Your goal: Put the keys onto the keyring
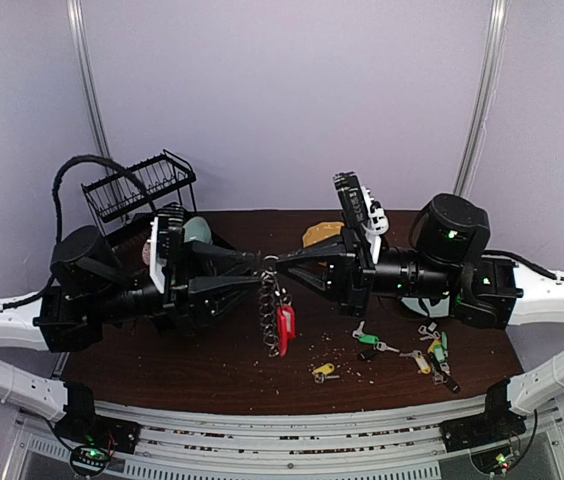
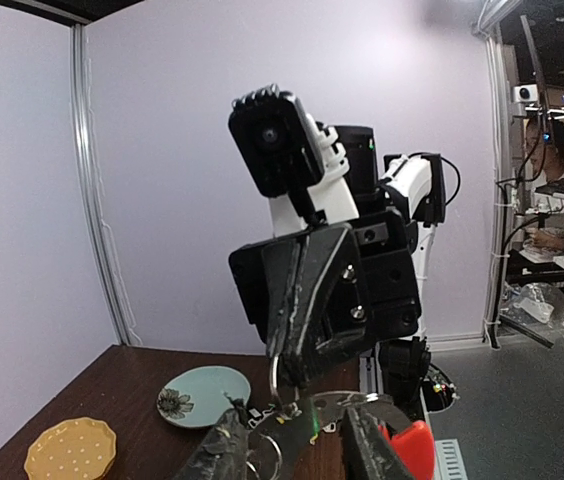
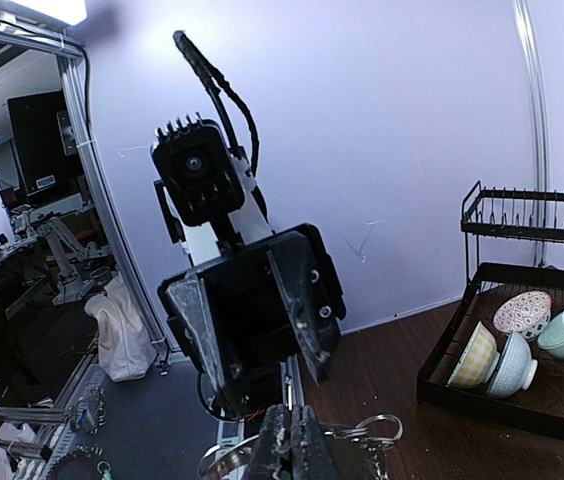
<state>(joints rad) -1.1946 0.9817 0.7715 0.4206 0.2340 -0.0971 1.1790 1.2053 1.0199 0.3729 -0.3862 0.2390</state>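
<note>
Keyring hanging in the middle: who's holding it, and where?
The right gripper pinches the keyring at its top end, and the rest dangles. The left gripper is right there too, but its fingers stand apart, not clamped.

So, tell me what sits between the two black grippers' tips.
The keyring of silver metal loops and red plastic hangs there, shown in the top view.

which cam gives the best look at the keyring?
Top external: the keyring hangs there in full, with its red part and silver loops visible. The left wrist view catches only some loops and a red piece at the bottom edge. The right wrist view shows just a few silver loops, also at the bottom.
</note>
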